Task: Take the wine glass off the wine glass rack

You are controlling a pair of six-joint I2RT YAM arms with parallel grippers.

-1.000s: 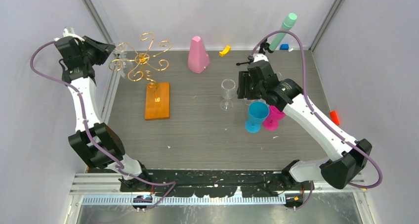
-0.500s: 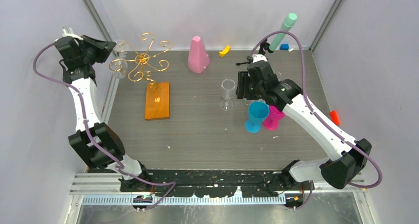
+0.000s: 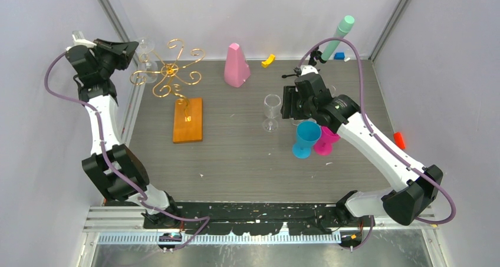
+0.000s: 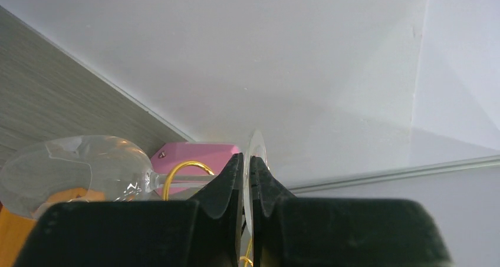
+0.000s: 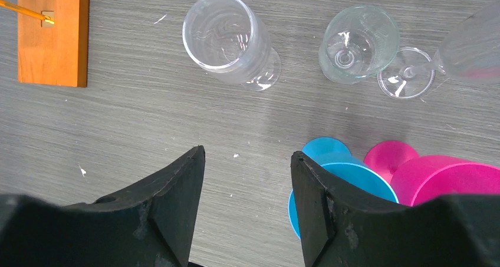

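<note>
1. The left tool [image 4: 247, 161] is high at the far left corner of the worktop [image 3: 236, 155]. Its two fingers are pressed together on the thin round foot of the wine glass [image 4: 71, 172].
2. This wine glass hangs upside down in the air, with its bowl pointing down and its stem about upright. Through the bowl I see only the worktop and an orange-brown patch behind it.
3. A gold wire curl shows just beside the stem. I cannot tell whether the stem sits inside this curl or is already out of it.
4. The wine glass rack [image 3: 170, 71] stands at the far left, its wire rising from the wooden base [image 3: 187, 121], which lies flat on the worktop.
5. The right tool [image 5: 246, 155] hangs over the middle right of the worktop with its fingers wide apart and nothing between them.
6. Beyond it stands a clear goblet [image 5: 227, 40], upright with the mouth up. I see through it down to its own foot.
7. To the right of this goblet is a second clear glass [image 5: 357, 43], also upright and see-through.
8. A blue cup [image 5: 342, 181] and a pink cup [image 5: 439, 178] stand just beside each other, near the right finger. Inside each one only its own colour shows.
9. A pink tapered block [image 3: 237, 65] stands at the far edge.
</note>
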